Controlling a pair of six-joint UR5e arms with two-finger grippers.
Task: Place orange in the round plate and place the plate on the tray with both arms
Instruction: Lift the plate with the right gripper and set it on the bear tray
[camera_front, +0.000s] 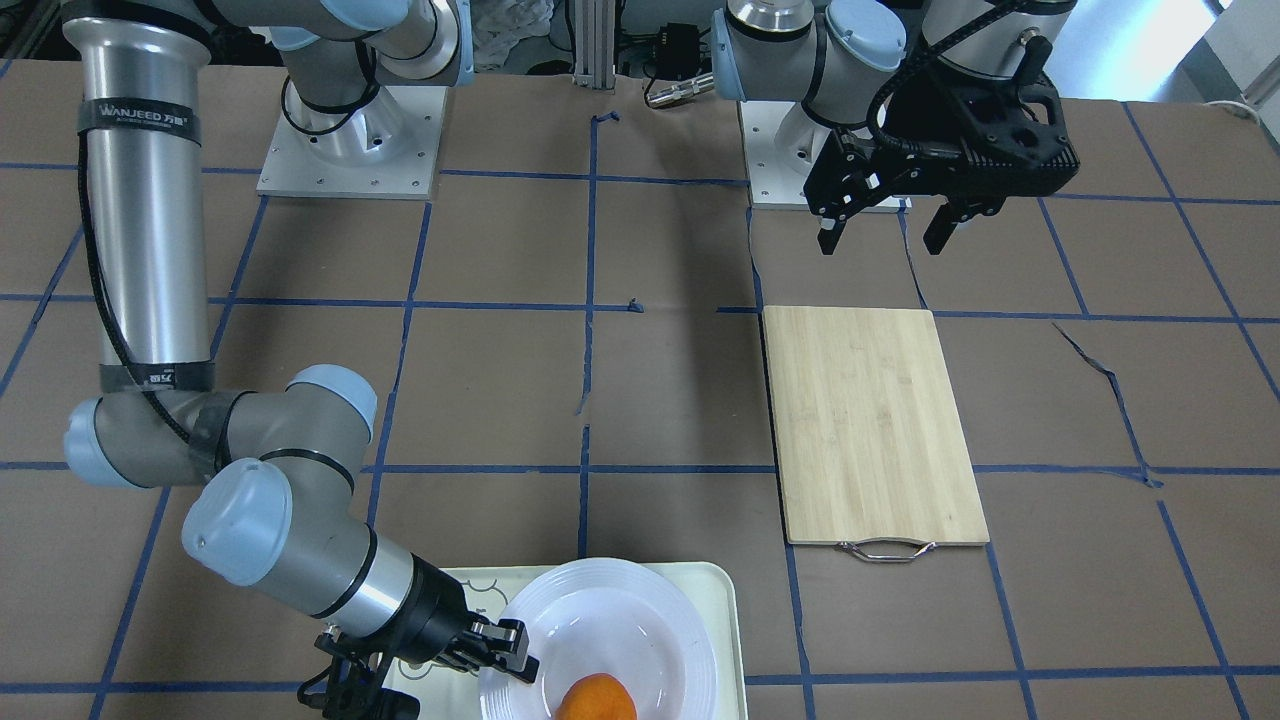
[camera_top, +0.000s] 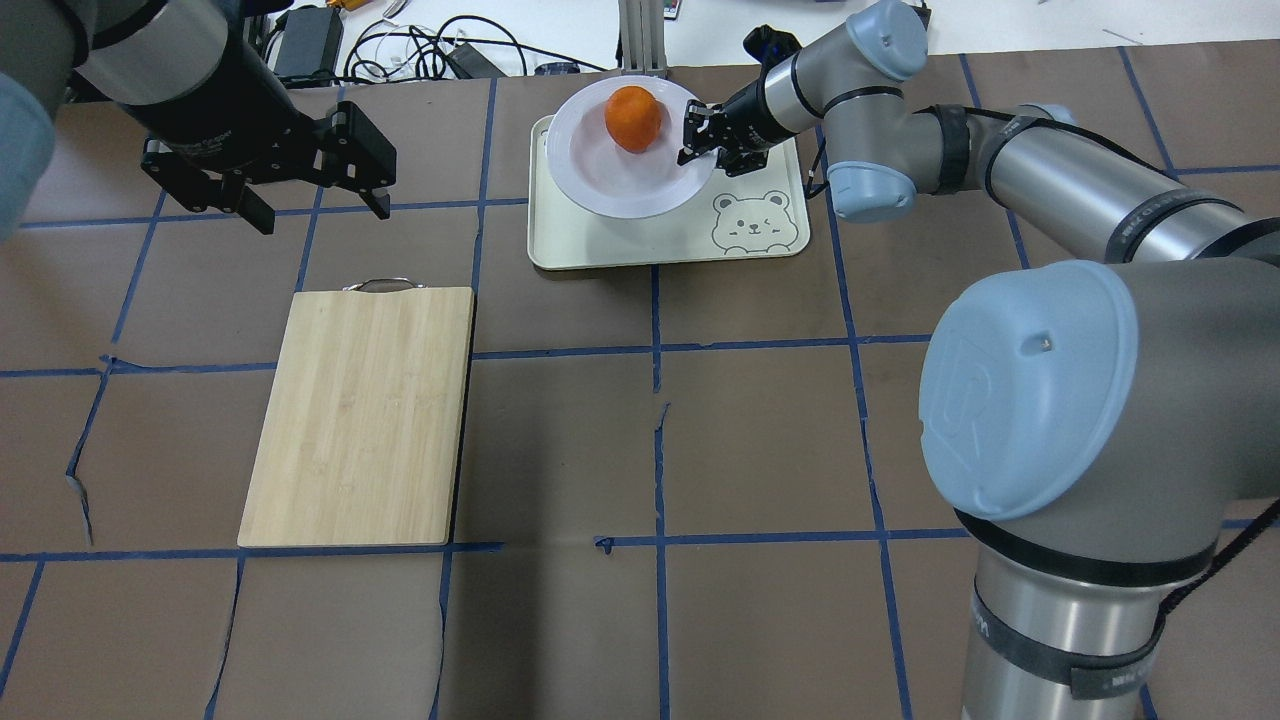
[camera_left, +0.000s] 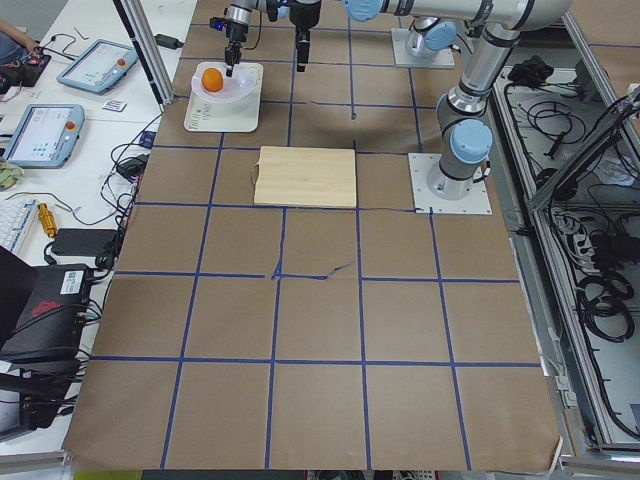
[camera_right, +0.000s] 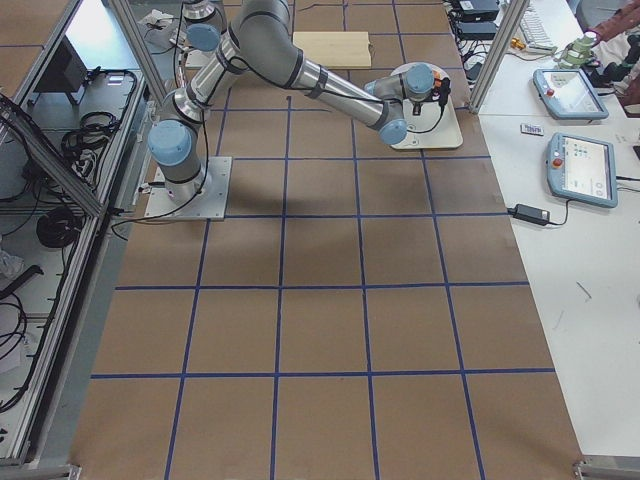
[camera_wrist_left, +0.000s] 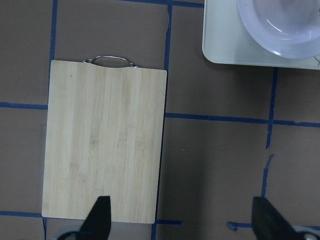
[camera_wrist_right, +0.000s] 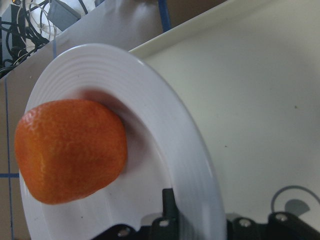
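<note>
The right gripper is seen almost closed, its jaws pinched on the rim of the round plate, apparently so that the plate can be shifted without the orange being touched. The fruit is seated in the plate's sunken well. The plate is held up over the tray, though its far edge is hung past the tray's rim. The left gripper is held wide open and empty above the table, near the cutting board, presumably to be kept clear.
</note>
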